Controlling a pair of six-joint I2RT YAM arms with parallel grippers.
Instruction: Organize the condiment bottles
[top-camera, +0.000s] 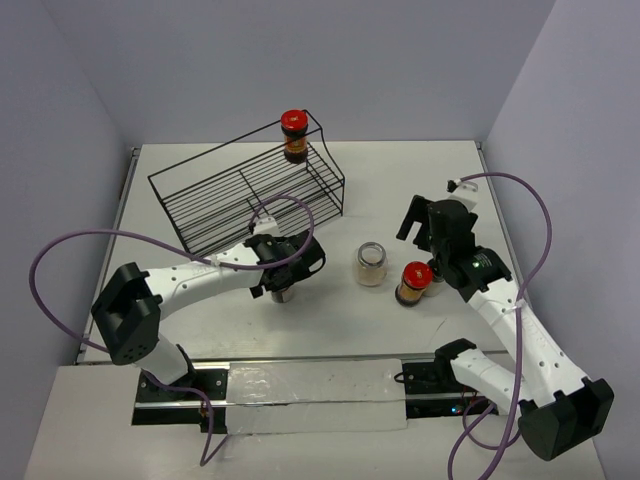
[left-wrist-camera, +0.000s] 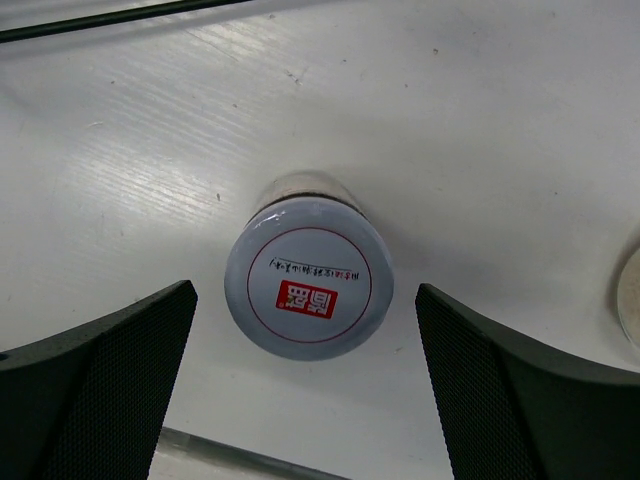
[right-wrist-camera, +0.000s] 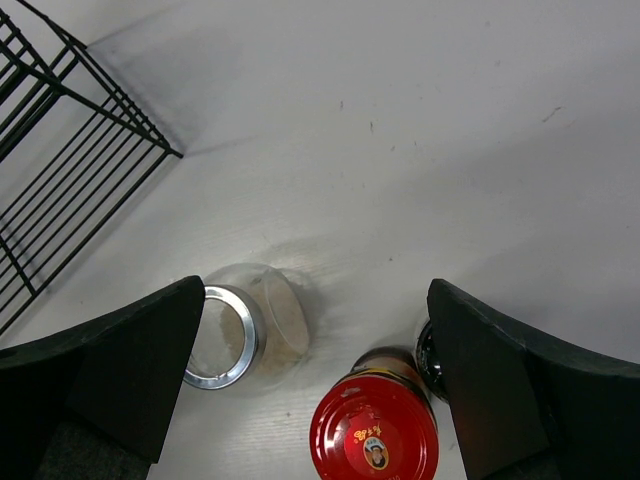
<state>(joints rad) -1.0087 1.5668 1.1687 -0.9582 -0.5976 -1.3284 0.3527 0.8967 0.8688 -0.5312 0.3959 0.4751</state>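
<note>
Bottles: you have one red jar (top-camera: 293, 135) in the rack (top-camera: 232, 205), grey jar (left-wrist-camera: 308, 277), clear jar (top-camera: 371, 264) and second red jar (top-camera: 414, 282) wait on the table (top-camera: 400, 180), left gripper (top-camera: 284, 272) and right gripper (right-wrist-camera: 316, 300) both spread, empty.

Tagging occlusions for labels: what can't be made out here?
Round grey-lidded jar: contents unclear; left wrist view shows only the lid, top view: left gripper covers it.
Small black-lidded jar: right wrist view, mostly behind a finger of the right gripper.
Clear glass jar: cut by left wrist view's right edge.
</note>
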